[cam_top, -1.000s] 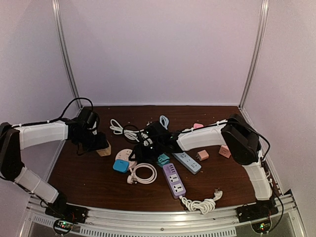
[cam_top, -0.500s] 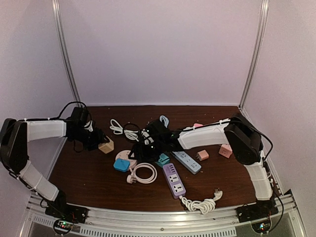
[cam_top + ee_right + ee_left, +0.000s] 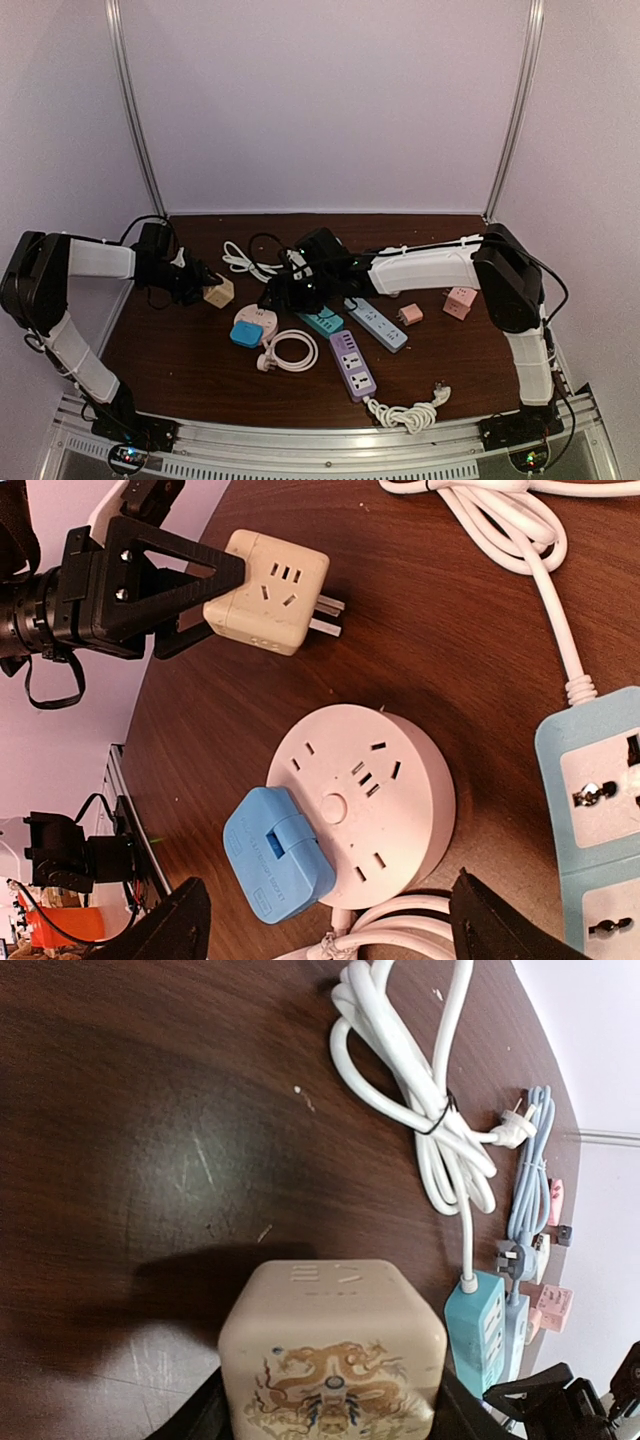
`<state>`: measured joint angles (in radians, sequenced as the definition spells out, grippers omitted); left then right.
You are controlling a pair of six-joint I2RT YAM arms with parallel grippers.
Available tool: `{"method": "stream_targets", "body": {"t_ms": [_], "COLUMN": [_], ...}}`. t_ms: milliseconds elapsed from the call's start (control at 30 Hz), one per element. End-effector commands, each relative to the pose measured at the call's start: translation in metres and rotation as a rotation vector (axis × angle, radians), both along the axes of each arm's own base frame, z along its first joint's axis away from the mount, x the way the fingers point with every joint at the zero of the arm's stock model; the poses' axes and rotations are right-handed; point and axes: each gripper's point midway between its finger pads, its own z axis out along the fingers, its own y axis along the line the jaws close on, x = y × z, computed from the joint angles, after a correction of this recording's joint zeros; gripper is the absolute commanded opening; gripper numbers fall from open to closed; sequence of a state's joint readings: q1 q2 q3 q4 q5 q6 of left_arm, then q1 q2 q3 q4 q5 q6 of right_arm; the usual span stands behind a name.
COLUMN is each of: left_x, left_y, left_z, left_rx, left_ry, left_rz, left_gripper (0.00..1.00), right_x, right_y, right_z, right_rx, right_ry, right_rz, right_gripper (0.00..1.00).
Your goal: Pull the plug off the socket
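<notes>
The counter [image 3: 150, 1110] is dark wood grain, semi-glossy and finely scratched. The beige cube adapter [image 3: 330, 1350] is matt plastic with a printed dragon; the left tool [image 3: 218, 602], matt black plastic. The white cable [image 3: 440, 1110] looks smooth and glossy; the round socket [image 3: 370, 800] and blue plug [image 3: 275, 855], smooth satin plastic.

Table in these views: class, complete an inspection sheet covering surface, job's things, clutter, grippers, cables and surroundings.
Surface: dark wood table, scratched.
Job's things: beige cube, prongs bare, apart from round socket; blue plug on that socket's edge.
Clutter: teal strip, blue strip, purple strip, pink cubes.
Grippers: left gripper shut on the cube; right gripper open over the round socket.
Cables: tied white bundle; white coil; purple strip's cord.
Surroundings: white walls, metal posts.
</notes>
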<state>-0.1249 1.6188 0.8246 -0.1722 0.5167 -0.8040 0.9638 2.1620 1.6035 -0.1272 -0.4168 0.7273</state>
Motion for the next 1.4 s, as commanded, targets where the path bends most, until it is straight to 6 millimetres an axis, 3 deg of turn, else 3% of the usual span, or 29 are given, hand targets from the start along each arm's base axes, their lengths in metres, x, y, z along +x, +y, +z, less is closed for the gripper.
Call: {"method": "stream_targets", "body": {"t_ms": [0, 367, 567, 933, 1200, 1367], "left_x": [-0.005, -0.015, -0.018, -0.016, -0.021, -0.027], "left_y": [0.0, 0.024, 0.033, 0.045, 0.049, 0.044], "left_z": [-0.021, -0.028, -0.021, 0.009, 0.011, 0.02], "left_rx": [0.014, 0.173, 0.233, 0.305, 0.327, 0.301], "left_ry": [0.027, 0.03, 0.004, -0.067, -0.065, -0.091], "left_rz": [-0.015, 0.015, 0.016, 0.032, 0.027, 0.003], "left_gripper": [0.49, 0.79, 0.86, 0.84, 0.75, 0.78], "right_x": [0.001, -0.001, -0.002, -0.004, -0.006, -0.004], "right_y": [-0.002, -0.003, -0.002, -0.004, -0.005, -0.008], "right_z": [0.011, 0.005, 0.004, 0.002, 0.0, -0.003], "right_rx": [0.002, -0.01, -0.01, -0.017, -0.016, -0.04], "right_ry": [-0.033, -0.028, -0.027, -0.025, -0.022, -0.038], "right_rz": [-0.004, 0.01, 0.016, 0.015, 0.014, 0.006], "right_gripper": [0.83, 0.84, 0.84, 0.84, 0.84, 0.83]}}
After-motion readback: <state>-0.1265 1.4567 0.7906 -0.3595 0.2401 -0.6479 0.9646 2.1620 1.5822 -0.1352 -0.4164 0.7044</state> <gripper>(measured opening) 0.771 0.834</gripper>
